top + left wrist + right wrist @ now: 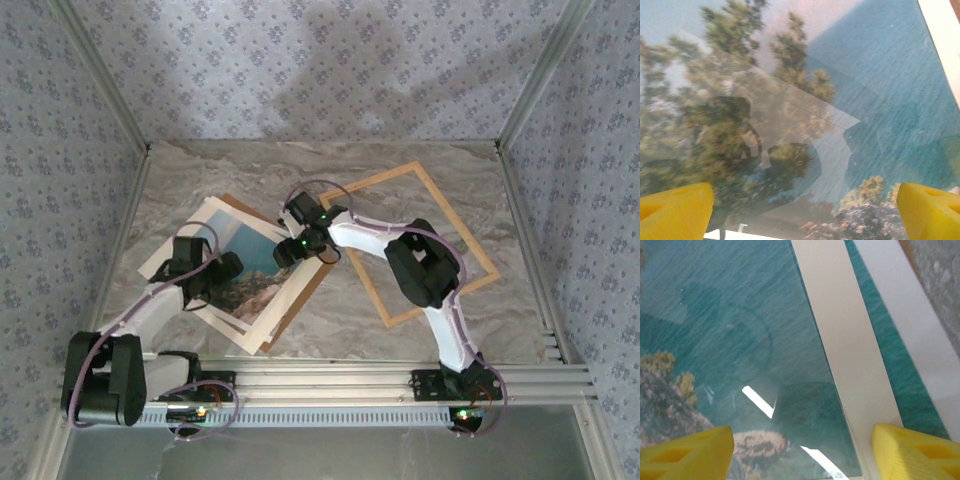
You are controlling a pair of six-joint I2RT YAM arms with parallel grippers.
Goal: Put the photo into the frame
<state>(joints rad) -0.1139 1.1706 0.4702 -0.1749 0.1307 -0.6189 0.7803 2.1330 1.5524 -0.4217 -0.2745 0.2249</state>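
- My left tool (802, 215) hovers close over the photo (252, 252), jaws wide and holding nothing. The photo lies flat at the counter's (340, 310) 9 o'clock side, with a cream mat (212, 215) bordering it.
- My right tool (802, 455), partly open and empty, hangs over the photo's 3 o'clock edge.
- The frame (383, 178) lies apart at 3 o'clock.
- I judge that gripping the photo is the step in hand. Next I need to pry up one edge, then carry the photo towards the frame.

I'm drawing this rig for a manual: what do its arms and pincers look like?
The left arm and right arm have white link shells, black joint housings and thin purplish cables looping alongside. The left pincer and right pincer have bright yellow fingers.
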